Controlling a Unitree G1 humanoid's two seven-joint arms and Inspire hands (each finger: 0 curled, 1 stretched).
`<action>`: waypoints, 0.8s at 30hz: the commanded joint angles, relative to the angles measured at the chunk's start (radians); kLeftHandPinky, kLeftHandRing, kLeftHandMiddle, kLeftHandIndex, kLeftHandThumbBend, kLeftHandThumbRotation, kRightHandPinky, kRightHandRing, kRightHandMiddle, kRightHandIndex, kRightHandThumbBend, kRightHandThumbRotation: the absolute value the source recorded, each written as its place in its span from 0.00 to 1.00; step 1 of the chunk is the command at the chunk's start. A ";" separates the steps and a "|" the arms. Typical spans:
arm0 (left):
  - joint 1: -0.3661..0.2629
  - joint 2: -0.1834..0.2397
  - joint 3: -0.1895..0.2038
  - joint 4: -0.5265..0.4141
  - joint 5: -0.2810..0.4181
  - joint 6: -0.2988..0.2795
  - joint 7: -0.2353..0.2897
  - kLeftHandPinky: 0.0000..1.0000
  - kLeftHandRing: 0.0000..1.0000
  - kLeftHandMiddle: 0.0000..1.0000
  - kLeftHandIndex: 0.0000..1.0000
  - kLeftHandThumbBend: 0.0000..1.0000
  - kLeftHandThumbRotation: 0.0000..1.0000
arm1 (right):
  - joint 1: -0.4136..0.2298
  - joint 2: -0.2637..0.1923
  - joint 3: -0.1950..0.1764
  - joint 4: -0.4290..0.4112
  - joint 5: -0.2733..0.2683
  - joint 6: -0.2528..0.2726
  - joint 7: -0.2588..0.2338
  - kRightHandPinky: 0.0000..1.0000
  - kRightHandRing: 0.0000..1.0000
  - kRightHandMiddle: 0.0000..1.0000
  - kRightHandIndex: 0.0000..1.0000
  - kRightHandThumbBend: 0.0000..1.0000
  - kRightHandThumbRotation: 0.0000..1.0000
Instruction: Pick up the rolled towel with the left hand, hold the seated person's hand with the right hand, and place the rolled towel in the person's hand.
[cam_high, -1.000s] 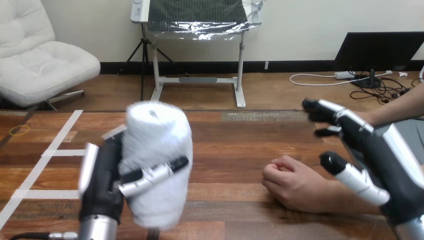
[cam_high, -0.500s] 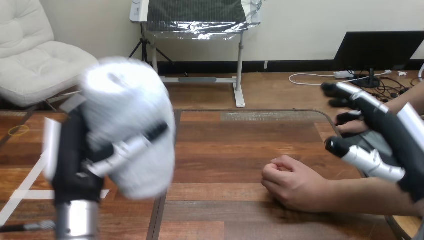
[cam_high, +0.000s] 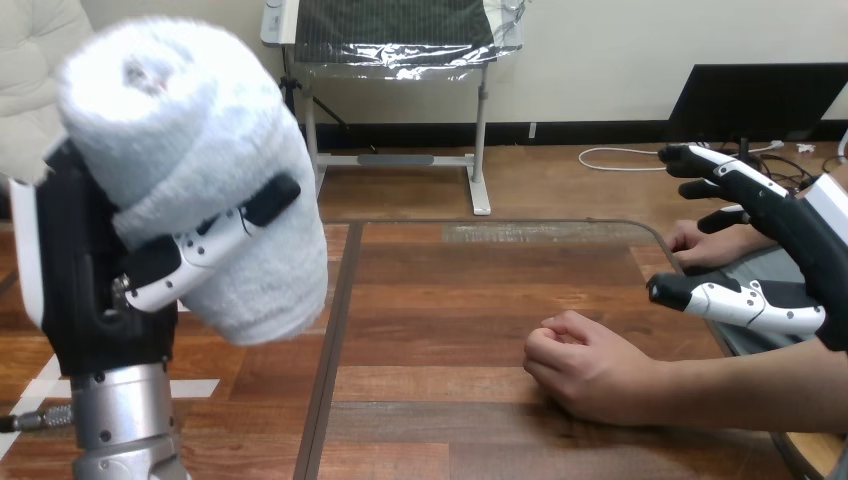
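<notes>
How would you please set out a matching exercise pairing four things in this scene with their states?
Things:
1. rolled towel
2. left robot hand
3. right robot hand
4. person's nearer hand

States:
a. open, holding nothing, at the right
b. fisted, resting on the table
c. white, held clear of the table
d. curled round the towel

Pairs: 1-c, 2-d, 3-a, 4-b

It looked like a robot test lab: a wooden table (cam_high: 450, 300) carried white tape marks (cam_high: 200, 387) just below the left hand (cam_high: 85, 290), and a person's hand (cam_high: 590, 370) rested on it below the right hand (cam_high: 800, 240).
</notes>
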 joint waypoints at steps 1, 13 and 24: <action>-0.045 -0.011 0.003 -0.014 -0.011 -0.008 -0.018 0.18 0.24 0.32 0.36 0.39 0.00 | -0.061 -0.042 -0.004 0.035 -0.008 0.010 0.020 0.71 0.85 0.89 0.89 1.00 0.57; -0.055 -0.017 0.016 0.007 -0.020 -0.016 -0.041 0.18 0.24 0.32 0.36 0.40 0.00 | -0.096 -0.082 0.023 0.133 -0.030 -0.018 0.072 0.69 0.85 0.89 0.89 1.00 0.53; -0.054 -0.028 0.023 0.009 -0.017 -0.007 -0.052 0.18 0.24 0.32 0.36 0.41 0.00 | -0.101 -0.107 0.059 0.193 -0.103 -0.037 0.078 0.72 0.86 0.89 0.89 1.00 0.53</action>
